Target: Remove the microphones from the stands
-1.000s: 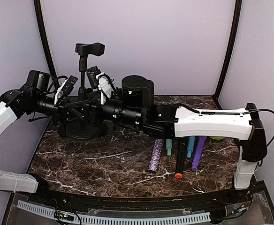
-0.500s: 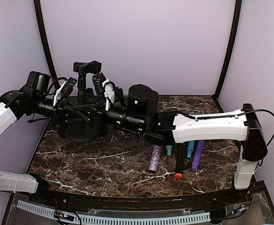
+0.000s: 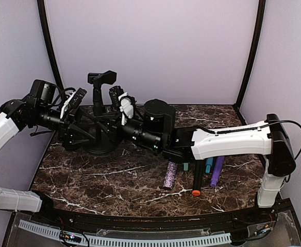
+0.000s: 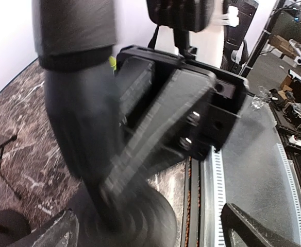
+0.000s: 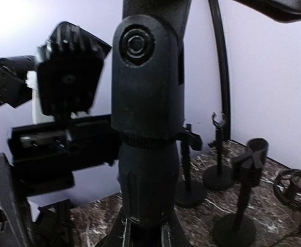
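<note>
The stand [image 3: 97, 103] is pinched low on its shaft, just under the ridged collar [image 5: 149, 180], by the right gripper [image 5: 143, 235], closed tight. This is presumably so that it is steadied while the microphone [image 3: 102, 77], judged to lie crosswise at the stand's top and not yet lifted out, is taken. The left gripper [image 4: 153, 231] is spread wide with nothing held, its jaws set either side of the shaft. The right arm is stretched long and low across the table [image 3: 140, 180] from the right, whereas the left is folded in from the left edge.
</note>
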`<state>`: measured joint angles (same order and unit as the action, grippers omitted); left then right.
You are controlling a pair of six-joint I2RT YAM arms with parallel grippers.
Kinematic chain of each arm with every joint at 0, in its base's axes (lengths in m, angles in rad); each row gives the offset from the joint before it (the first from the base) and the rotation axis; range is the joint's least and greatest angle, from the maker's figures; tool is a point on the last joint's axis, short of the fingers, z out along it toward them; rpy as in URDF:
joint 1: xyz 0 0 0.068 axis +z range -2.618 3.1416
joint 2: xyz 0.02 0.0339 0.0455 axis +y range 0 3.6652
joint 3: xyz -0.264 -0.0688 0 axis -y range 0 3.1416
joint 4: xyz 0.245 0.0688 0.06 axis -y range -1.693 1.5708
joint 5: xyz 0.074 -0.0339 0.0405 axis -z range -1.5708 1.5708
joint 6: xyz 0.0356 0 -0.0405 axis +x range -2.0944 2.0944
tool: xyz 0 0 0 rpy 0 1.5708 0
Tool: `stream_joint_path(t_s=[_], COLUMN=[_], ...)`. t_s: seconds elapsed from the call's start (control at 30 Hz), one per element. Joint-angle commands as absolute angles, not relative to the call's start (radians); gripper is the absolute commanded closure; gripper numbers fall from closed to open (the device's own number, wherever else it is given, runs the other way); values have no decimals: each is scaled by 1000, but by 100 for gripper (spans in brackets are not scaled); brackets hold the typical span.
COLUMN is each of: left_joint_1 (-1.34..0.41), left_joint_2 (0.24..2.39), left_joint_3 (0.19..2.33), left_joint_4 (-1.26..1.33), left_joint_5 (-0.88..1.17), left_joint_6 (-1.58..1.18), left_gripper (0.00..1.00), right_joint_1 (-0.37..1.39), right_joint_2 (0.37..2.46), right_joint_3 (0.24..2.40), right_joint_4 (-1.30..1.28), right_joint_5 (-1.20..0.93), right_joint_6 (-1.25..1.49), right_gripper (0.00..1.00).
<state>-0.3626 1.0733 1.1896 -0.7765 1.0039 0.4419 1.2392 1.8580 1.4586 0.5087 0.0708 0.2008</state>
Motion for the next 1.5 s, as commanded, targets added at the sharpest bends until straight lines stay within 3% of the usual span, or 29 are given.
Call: stream_joint_path(t_s=[0.0, 0.2, 0.43, 0.67, 0.77, 0.93, 1.0, 1.23, 1.47], left_joint_1=[-302, -242, -157, -43, -30, -19, -11, 28, 71], left_joint_2=[1086, 1063, 1021, 1012, 1006, 1018, 1026, 1083, 1167], left_joint_3=[1175, 1135, 1013, 885, 824, 743, 710, 626, 556], left_joint_4=[-878, -864, -704, -513, -417, -281, -225, -27, 187], left_joint_5=[933, 875, 659, 568, 534, 475, 465, 461, 470], left_joint_6=[512, 527, 475, 424, 396, 369, 357, 319, 243], left_gripper=[1, 1, 1, 1, 1, 1, 1, 1, 1], right_joint_1=[1173, 1106, 1055, 1052, 1052, 1054, 1055, 1060, 1060], right_joint_2=[1798, 1874, 2028, 2110, 2103, 2056, 2020, 1853, 1565], right_joint_3=[1359, 1199, 1208, 1221, 1213, 1200, 1187, 1160, 999], right_joint_4=[600, 783, 902, 911, 868, 767, 732, 564, 366], right_joint_5=[272, 472, 564, 613, 611, 617, 609, 604, 681], right_joint_6=[107, -11, -34, 5, 55, 115, 139, 207, 282], right_gripper=[100, 100, 100, 99, 70, 4, 0, 0, 0])
